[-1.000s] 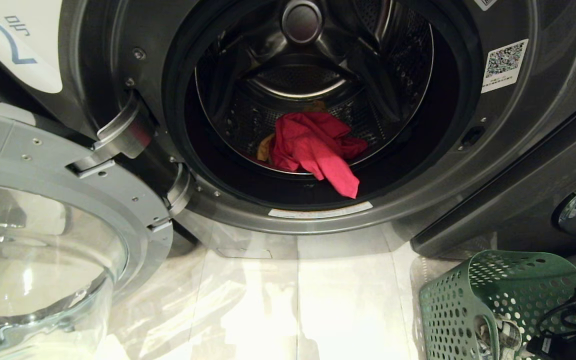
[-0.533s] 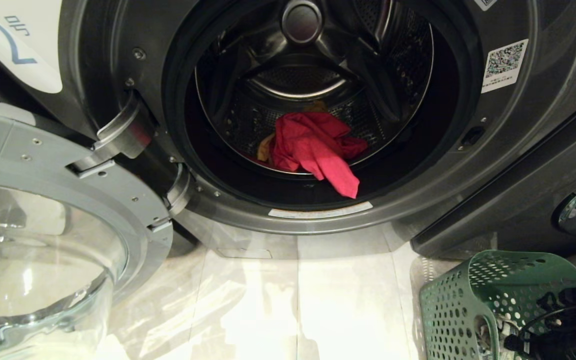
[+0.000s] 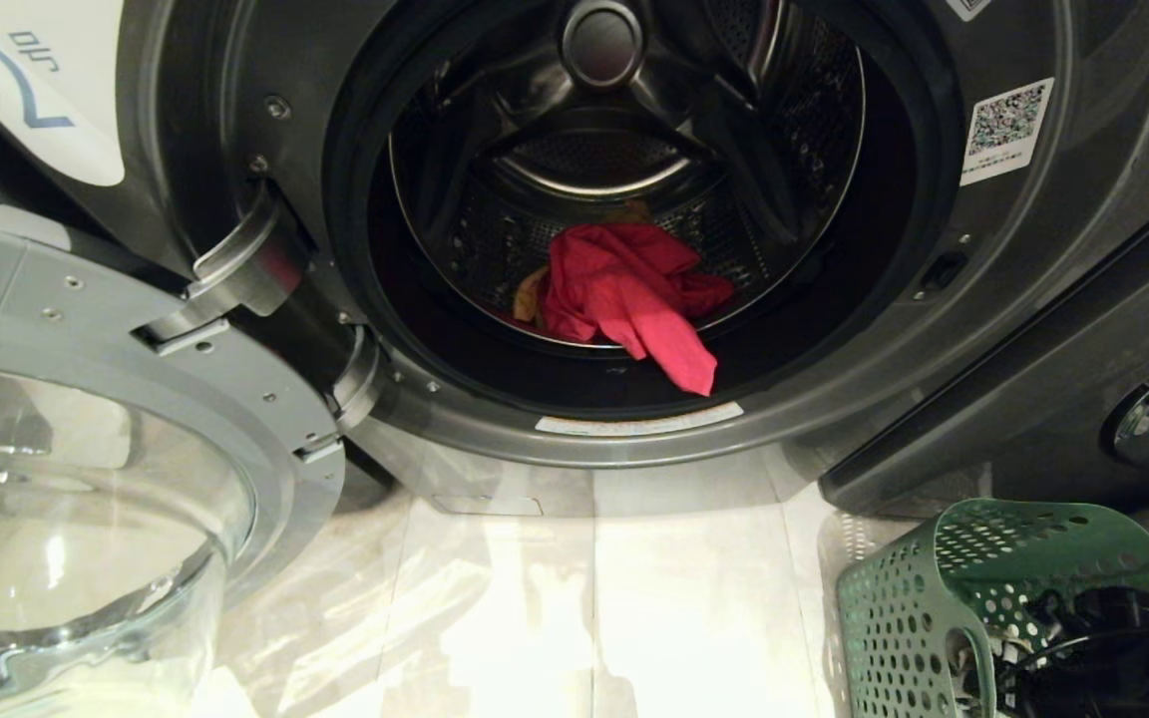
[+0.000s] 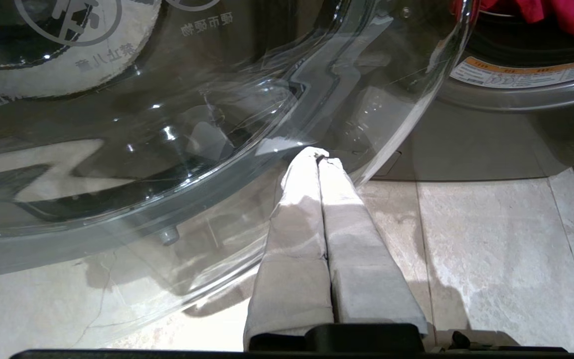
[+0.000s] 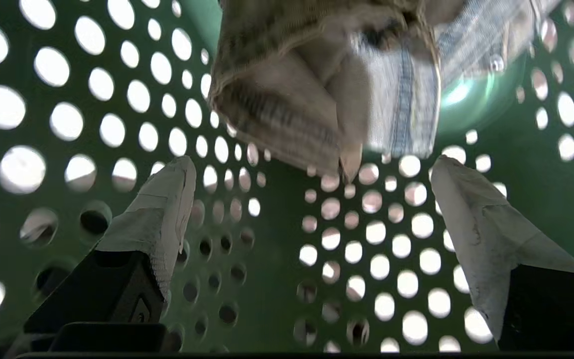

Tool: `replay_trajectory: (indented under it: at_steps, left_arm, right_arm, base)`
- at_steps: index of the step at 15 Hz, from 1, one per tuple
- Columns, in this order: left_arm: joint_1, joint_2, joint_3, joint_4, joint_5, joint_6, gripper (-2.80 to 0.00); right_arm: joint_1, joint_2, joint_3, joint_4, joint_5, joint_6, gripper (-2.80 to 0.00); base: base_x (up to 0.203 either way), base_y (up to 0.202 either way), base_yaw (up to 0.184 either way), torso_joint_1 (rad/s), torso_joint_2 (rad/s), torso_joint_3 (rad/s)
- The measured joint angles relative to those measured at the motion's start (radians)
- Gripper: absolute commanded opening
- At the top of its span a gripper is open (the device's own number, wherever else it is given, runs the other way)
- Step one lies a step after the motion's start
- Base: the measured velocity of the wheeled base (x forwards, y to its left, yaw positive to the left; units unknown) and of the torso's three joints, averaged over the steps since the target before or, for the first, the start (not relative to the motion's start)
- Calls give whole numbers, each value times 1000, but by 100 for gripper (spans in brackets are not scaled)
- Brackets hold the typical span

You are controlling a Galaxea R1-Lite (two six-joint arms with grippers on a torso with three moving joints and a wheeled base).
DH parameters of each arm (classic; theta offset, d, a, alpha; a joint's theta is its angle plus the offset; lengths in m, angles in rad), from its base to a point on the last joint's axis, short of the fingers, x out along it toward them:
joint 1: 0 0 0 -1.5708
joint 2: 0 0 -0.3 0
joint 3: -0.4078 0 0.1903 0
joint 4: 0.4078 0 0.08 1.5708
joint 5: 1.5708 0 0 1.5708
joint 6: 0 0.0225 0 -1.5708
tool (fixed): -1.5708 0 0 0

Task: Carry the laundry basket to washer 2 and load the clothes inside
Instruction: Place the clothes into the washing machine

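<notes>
Here we stand close before washer 2 (image 3: 1033, 299), with its glass door (image 3: 86, 519) swung fully open to our left, so the drum mouth is free for loading. Inside the drum a pink-red garment (image 3: 624, 294) lies already, one corner hanging over the dark rubber seal, and a bit of yellow cloth (image 3: 531, 295) shows behind it. We judge that this hanging corner may need a push inward before the door can close.

The laundry basket (image 3: 919, 598) sits on the pale tiled floor (image 3: 584, 598) at our right, just beside the machine front, so that the right arm has a short way between basket and drum. Our right tool (image 5: 312, 167) is down inside the basket, its two white-covered fingers (image 5: 160, 199) spread wide apart and holding nothing. Between and beyond the fingertips lies a crumpled garment (image 5: 317, 85) of dull beige-grey cloth with a striped blue-white part, against the green perforated wall. The tool looks near it, but we cannot tell if the fingertips touch it.

We judge that the step in hand is reaching for this remaining garment, and the next move calls for closing on a thick fold, so the cloth does not slip.

Our left tool (image 4: 321, 155) is closed and empty, parked low near the door glass, out of the way.
</notes>
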Motion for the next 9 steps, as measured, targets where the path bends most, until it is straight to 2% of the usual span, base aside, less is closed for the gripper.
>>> replay_trajectory:
  at_steps: [9]
  left_arm:
    - [0, 0, 0, 0, 0, 0, -280]
  right_arm:
    - [23, 183, -180, -83, -5, -2, 0]
  base:
    - [0, 0, 0, 0, 0, 0]
